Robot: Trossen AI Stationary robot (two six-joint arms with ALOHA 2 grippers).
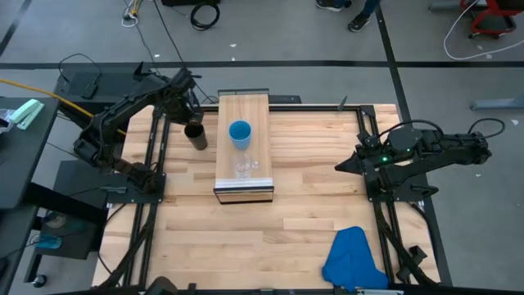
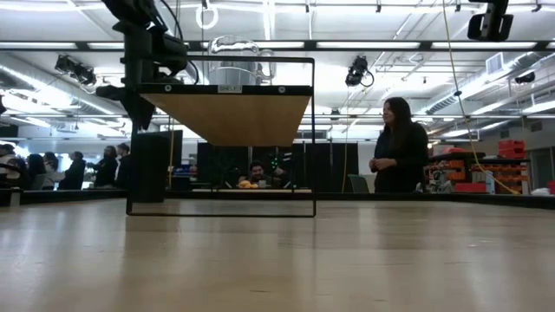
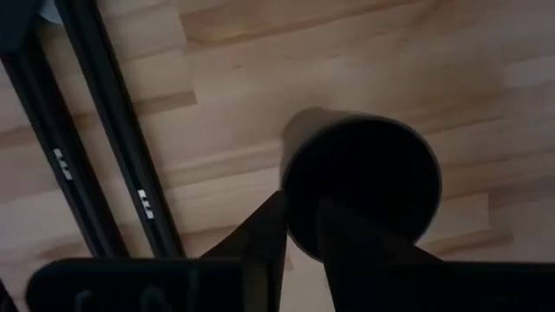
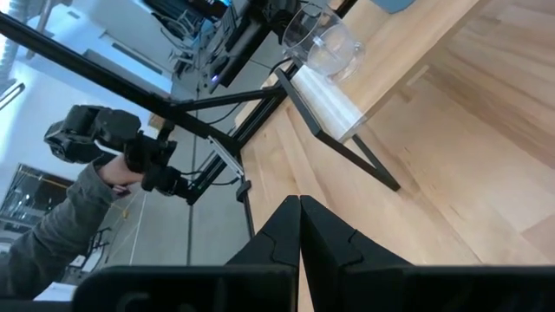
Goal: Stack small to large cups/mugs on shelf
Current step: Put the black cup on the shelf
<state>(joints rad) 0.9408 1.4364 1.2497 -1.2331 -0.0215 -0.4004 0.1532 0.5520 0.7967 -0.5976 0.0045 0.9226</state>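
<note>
Right now the left pincer (image 1: 190, 117) sits over the black cup (image 1: 196, 135), which stands on the worktop (image 1: 311, 205) just beside the shelf (image 1: 233, 184); from the wrist camera its fingers (image 3: 264, 230) look nearly together at the cup's wall, but I cannot tell whether they grip it. To lift cleanly, it should pinch the rim squarely and keep the cup vertical. That cup stands upright, long axis straight up, mouth skyward. On the shelf stand the blue cup (image 1: 240, 133) and glass mug (image 1: 244, 166). The right pincer (image 1: 340, 167) waits closed, well apart.
</note>
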